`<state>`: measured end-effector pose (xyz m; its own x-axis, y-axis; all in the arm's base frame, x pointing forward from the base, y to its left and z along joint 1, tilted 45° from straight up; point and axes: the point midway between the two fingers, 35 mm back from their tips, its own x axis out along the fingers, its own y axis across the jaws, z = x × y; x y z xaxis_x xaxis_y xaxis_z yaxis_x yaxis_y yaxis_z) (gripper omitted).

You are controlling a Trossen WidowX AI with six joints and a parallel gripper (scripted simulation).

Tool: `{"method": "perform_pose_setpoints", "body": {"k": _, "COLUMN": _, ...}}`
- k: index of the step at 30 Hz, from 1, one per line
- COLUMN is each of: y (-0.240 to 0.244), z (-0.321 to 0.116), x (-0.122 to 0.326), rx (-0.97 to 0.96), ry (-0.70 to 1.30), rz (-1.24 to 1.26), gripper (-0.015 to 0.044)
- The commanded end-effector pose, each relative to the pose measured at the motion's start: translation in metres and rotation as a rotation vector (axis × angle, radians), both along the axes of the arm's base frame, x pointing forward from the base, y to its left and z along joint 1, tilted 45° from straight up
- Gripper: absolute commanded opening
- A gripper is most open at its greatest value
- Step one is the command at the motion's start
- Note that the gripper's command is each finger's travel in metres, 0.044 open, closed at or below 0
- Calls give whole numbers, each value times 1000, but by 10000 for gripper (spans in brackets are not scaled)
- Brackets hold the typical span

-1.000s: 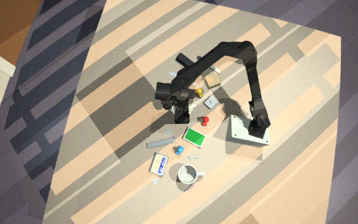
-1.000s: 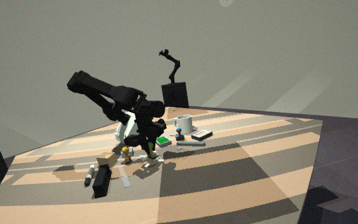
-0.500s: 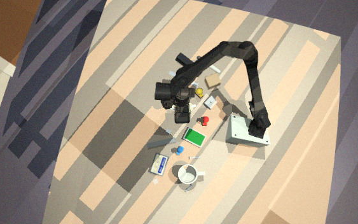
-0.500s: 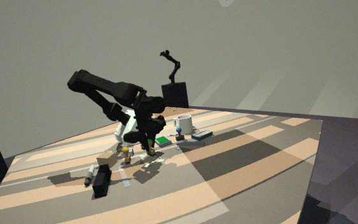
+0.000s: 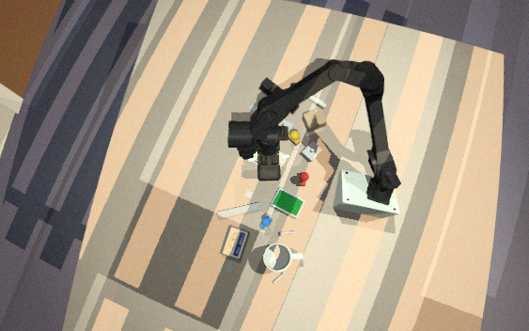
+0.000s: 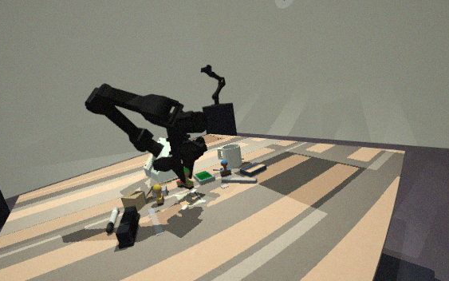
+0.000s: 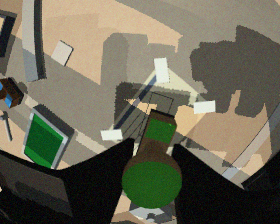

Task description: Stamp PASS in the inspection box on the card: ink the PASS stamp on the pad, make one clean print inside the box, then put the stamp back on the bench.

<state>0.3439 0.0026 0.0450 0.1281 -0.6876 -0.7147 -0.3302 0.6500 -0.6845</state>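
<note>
My gripper (image 5: pixel 268 165) is shut on the green-knobbed stamp (image 7: pixel 151 175) and holds it upright, knob toward the wrist camera. The stamp also shows in the exterior view (image 6: pixel 186 178), low over the bench. Its base is over the pale card (image 7: pixel 148 104) with a dark outlined box; I cannot tell whether it touches. The green ink pad (image 5: pixel 287 202) lies to one side of the gripper and also shows in the wrist view (image 7: pixel 43 139). In the overhead view the arm hides most of the card.
A red stamp (image 5: pixel 303 178), a yellow stamp (image 5: pixel 294 136) and a blue stamp (image 5: pixel 265 222) stand near. A grey cube (image 5: pixel 309 151), cardboard box (image 5: pixel 314 119), ruler (image 5: pixel 239 210), mug (image 5: pixel 277 257), blue-edged gauge (image 5: pixel 235 242), black block (image 6: pixel 128 231) and marker (image 6: pixel 112 219) lie around.
</note>
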Motion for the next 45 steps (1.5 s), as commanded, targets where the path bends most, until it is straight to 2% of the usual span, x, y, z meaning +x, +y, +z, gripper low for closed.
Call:
{"method": "perform_pose_setpoints", "body": {"k": 1, "y": 5, "z": 5, "x": 0, "rx": 8, "ry": -7, "rz": -5, "gripper": 0}}
{"method": "perform_pose_setpoints", "body": {"k": 15, "y": 19, "z": 19, "x": -3, "rx": 7, "ry": -7, "rz": -5, "gripper": 0}}
{"method": "perform_pose_setpoints", "body": {"k": 33, "y": 82, "z": -36, "x": 22, "rx": 13, "ry": -14, "rz": -10, "gripper": 0}}
{"method": "perform_pose_setpoints", "body": {"k": 45, "y": 77, "z": -48, "x": 26, "rx": 13, "ry": -15, "rz": -10, "gripper": 0}}
